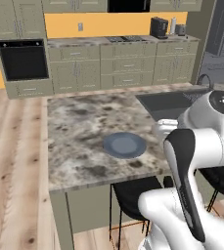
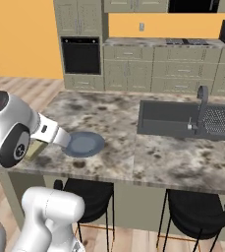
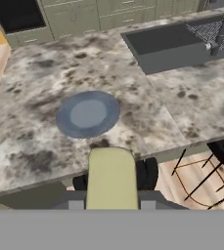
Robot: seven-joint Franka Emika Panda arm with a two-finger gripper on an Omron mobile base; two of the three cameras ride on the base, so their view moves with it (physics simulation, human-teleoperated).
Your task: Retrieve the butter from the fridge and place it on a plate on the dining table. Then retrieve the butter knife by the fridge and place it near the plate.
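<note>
My gripper [image 3: 113, 179] is shut on the butter [image 3: 112, 163], a pale yellow-olive stick that stands up between the two dark fingertips [image 3: 148, 173]. It hangs at the near edge of the dining table [image 3: 35, 73], just short of the round blue-grey plate [image 3: 88, 114], which lies bare on the marble top. In the right base view the butter [image 2: 35, 149] peeks out under my hand, left of the plate [image 2: 84, 144]. The plate [image 1: 124, 145] sits near the table's [image 1: 74, 122] front edge. The grey fridge [image 1: 222, 53] stands at the far right. The butter knife is out of view.
A dark sink [image 2: 168, 118] with a faucet [image 2: 201, 106] is set into the table to the right of the plate. Black wire stools [image 2: 89, 194] stand under the near edge. Wall cabinets and a black oven [image 1: 23, 59] line the back.
</note>
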